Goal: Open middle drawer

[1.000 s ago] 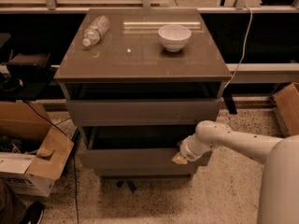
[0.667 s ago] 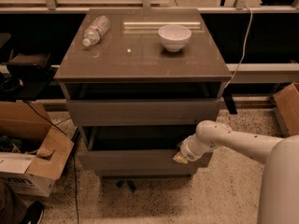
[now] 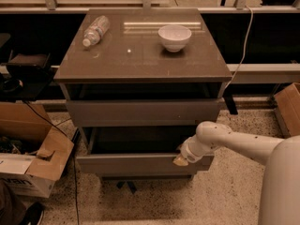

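Note:
The middle drawer (image 3: pixel 136 164) has a plain grey-brown front and stands pulled out well forward of the cabinet, with its dark interior showing behind the panel. The uppermost drawer front (image 3: pixel 140 111) sits above it, out a little. The lowest drawer front is hidden beneath the middle one. My gripper (image 3: pixel 181 160), on the white arm coming in from the lower right, rests at the top edge of the middle drawer's front, near its right end.
A white bowl (image 3: pixel 174 36) and a lying plastic bottle (image 3: pixel 95 30) are on the cabinet top (image 3: pixel 140 60). Open cardboard boxes (image 3: pixel 33 163) stand on the floor to the left, with cables beside them. Another box (image 3: pixel 288 107) is at the right. A dark shelf runs behind.

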